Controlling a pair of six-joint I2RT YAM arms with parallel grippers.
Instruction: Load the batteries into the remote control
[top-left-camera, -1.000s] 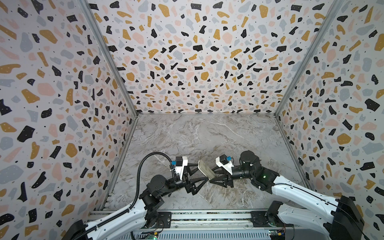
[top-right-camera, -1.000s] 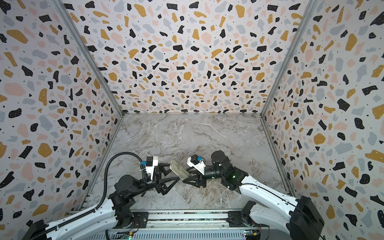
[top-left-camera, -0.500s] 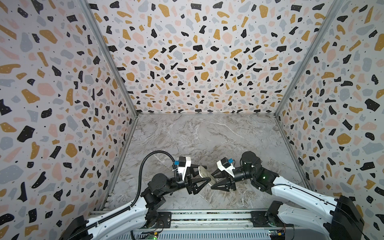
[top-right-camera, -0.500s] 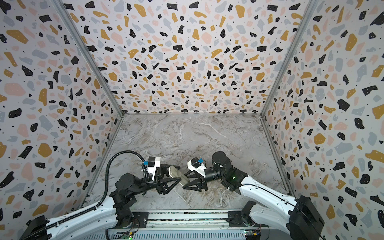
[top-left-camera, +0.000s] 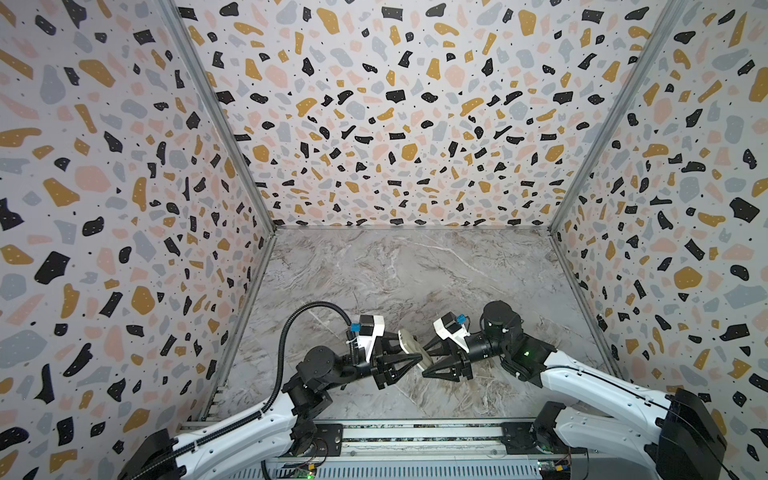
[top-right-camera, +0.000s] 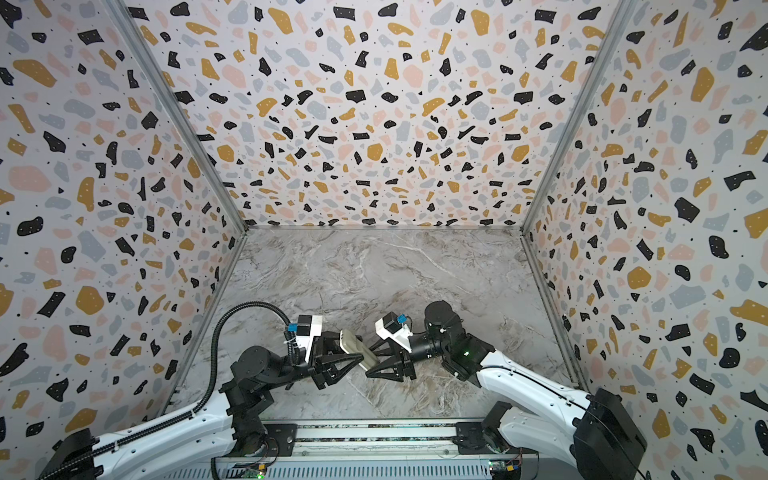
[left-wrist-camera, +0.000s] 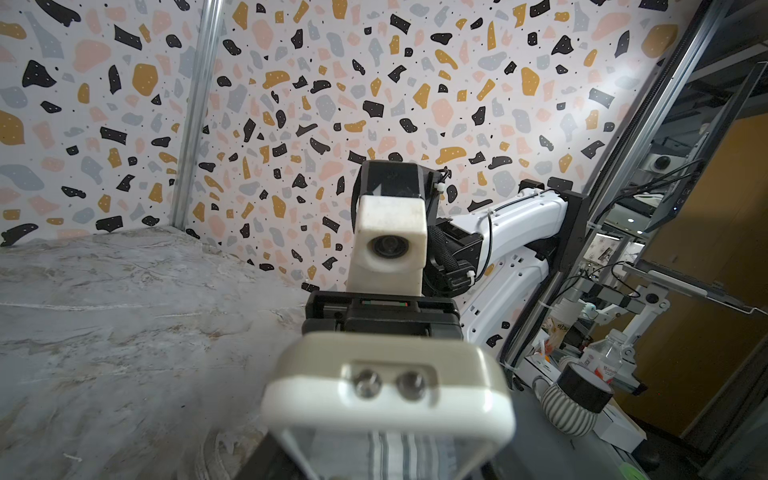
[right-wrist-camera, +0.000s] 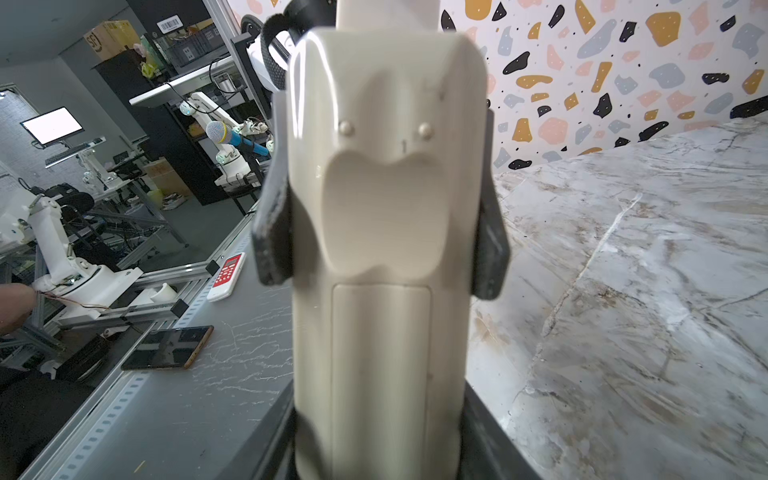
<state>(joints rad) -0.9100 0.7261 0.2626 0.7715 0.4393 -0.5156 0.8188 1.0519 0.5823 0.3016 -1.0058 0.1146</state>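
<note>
The remote control (top-left-camera: 410, 348) (top-right-camera: 354, 347) hangs in the air over the table's front middle, slanted, between both grippers. Its pale back with the closed cover faces the right wrist camera (right-wrist-camera: 382, 208). Its end with two small lenses faces the left wrist camera (left-wrist-camera: 386, 374). My right gripper (top-left-camera: 424, 360) (right-wrist-camera: 380, 449) is shut on one end. My left gripper (top-left-camera: 409, 353) (left-wrist-camera: 386, 457) is shut on the other end, and its dark pads (right-wrist-camera: 272, 224) press both long sides. The batteries are out of view.
The marble table (top-left-camera: 415, 274) is walled by speckled panels on three sides, with a metal rail (top-left-camera: 415, 432) along the front. Outside the cell, a red-and-white remote (right-wrist-camera: 226, 276) and a phone (right-wrist-camera: 168, 347) lie on a grey bench.
My left gripper has moved in toward the right one and closed its jaws on the remote's free end. The right gripper has kept its hold, and the remote has risen slightly.
</note>
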